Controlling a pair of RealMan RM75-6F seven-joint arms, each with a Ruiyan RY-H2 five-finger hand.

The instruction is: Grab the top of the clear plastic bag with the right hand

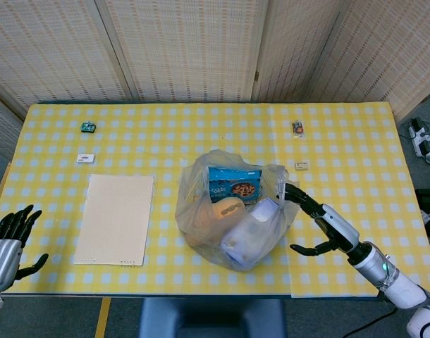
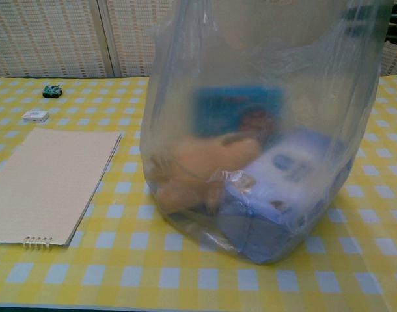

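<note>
1. Table [image 1: 356,134]: a yellow checked cloth covers it. The bag stands near its front edge, a little right of centre.
2. Bag [image 1: 232,211]: clear plastic, upright and slack, with a blue box, a tan lump and a blue-and-white pack inside. Its open top is bunched loosely, with the right-hand rim nearest the reaching hand. In the chest view it fills most of the frame [image 2: 263,130].
3. Notebook [image 1: 116,218]: a pale spiral-bound pad lying flat, well to the left of the bag and apart from it.
4. Right hand [image 1: 319,227]: this looks like the approach step, the grab not yet made. The fingers [image 1: 294,191] are spread and stretched toward the bag's upper right rim, their tips at or just touching the plastic; I cannot tell which. The thumb [image 1: 303,249] hangs apart below, so the hand is wide open and holds nothing. The forearm runs in low from the table's front right corner.
5. Next move, as I judge it: carry the hand further in and up over the bunched rim, so plastic lies between fingers and thumb, then close. The film is thin and slack, so a shallow pinch could slip off or push the bag over.
6. Left hand [image 1: 9,236]: at the table's front left corner, far from the bag, fingers apart and holding nothing.
7. Small items: a green thing [image 1: 88,127] and little white tags [image 1: 85,158] lie near the far edge, out of the way.
</note>
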